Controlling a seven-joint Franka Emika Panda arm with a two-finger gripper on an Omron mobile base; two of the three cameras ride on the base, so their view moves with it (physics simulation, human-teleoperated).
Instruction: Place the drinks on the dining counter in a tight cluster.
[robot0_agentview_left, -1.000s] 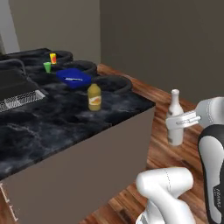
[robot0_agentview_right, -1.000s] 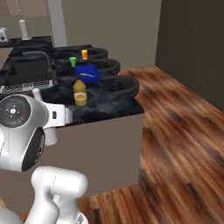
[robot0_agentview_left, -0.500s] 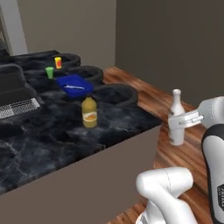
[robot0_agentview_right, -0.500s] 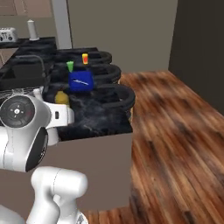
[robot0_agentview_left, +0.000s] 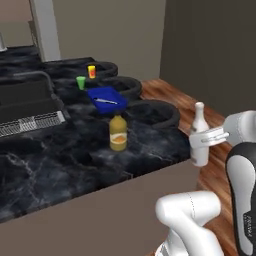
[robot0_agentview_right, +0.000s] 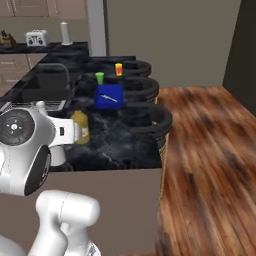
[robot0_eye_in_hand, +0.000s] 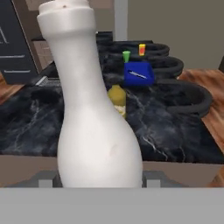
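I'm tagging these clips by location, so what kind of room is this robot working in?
Most likely a home kitchen with a dining island. A black marble counter carries a sink with a drain rack, curved stool backs line its edge, and a toaster sits on a back counter with brown cabinets.

A glossy white arm (robot0_agentview_left: 192, 220) built of rounded segments is seen, with dark grey joint bands. A round dark disc (robot0_agentview_right: 16, 127) is set into one joint housing.
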